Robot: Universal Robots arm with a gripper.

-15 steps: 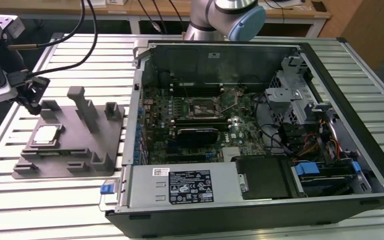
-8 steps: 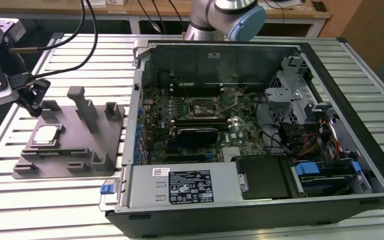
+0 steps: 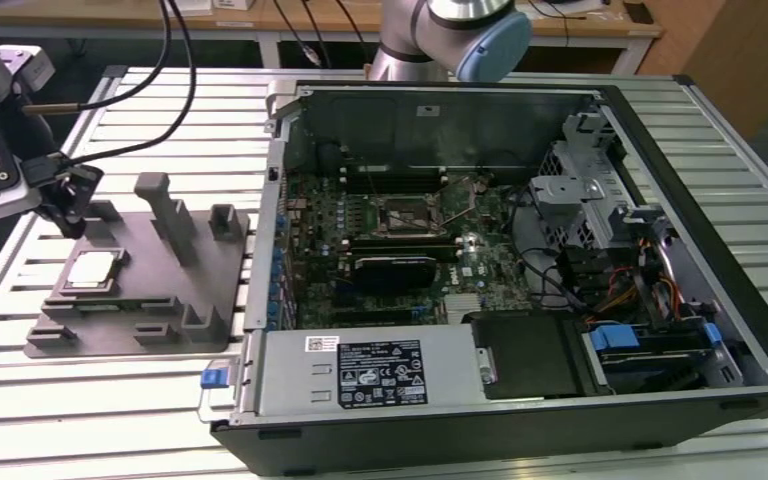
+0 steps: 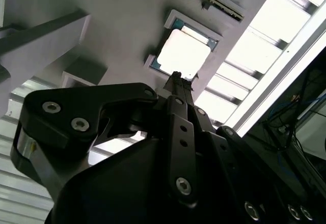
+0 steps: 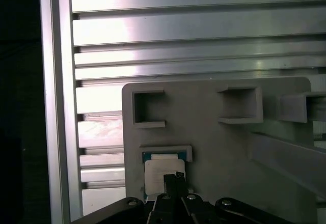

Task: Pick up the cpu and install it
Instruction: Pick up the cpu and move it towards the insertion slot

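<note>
The cpu [image 3: 93, 268], a flat square chip with a shiny silver top, lies in a recess of the grey holder tray [image 3: 157, 300] at the exterior view's left. My gripper [image 3: 67, 212] hangs just above the tray's far corner, a little behind the chip. The second wrist view has the fingertips [image 4: 177, 77] drawn together into one narrow point, with the cpu [image 4: 183, 53] just beyond them. In the first wrist view the gripper [image 5: 175, 177] sits over the near edge of the cpu [image 5: 159, 165]. Nothing is held. The black socket [image 3: 404, 212] sits mid-motherboard.
An open computer case [image 3: 704, 300] lies on its side on the slatted aluminium table [image 3: 77, 400], with drives and cables at its right end. Upright posts [image 3: 171, 215] rise from the tray beside the chip. A second robot arm base [image 3: 438, 40] stands behind the case.
</note>
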